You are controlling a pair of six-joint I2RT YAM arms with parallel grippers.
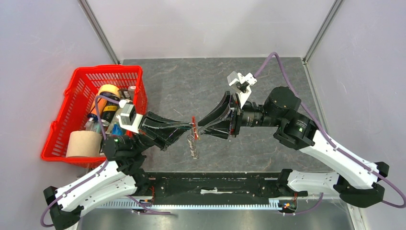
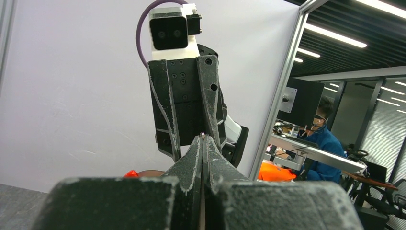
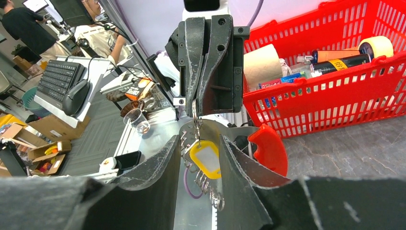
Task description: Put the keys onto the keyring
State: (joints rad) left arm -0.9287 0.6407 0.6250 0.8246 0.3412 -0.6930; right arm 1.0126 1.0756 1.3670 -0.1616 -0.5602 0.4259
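My left gripper point(image 1: 190, 126) is shut on the thin metal top of the keyring bunch and holds it above the table. Its fingertips point(image 3: 194, 101) show from the front in the right wrist view. Below them hang a yellow tag with a white label point(image 3: 207, 158) and a string of small silvery rings point(image 3: 210, 189), also seen dangling in the top view point(image 1: 193, 146). My right gripper point(image 1: 199, 129) is open, with one finger on each side of the tag. A red curved piece point(image 3: 268, 148) sits beside its right finger. No brass key shows.
A red plastic basket point(image 1: 76, 93) holding a paper roll, tape and bottles stands at the left, close behind my left arm. The grey stone-patterned table point(image 1: 191, 81) stretches to the back walls. A black rail point(image 1: 215, 184) runs along the near edge.
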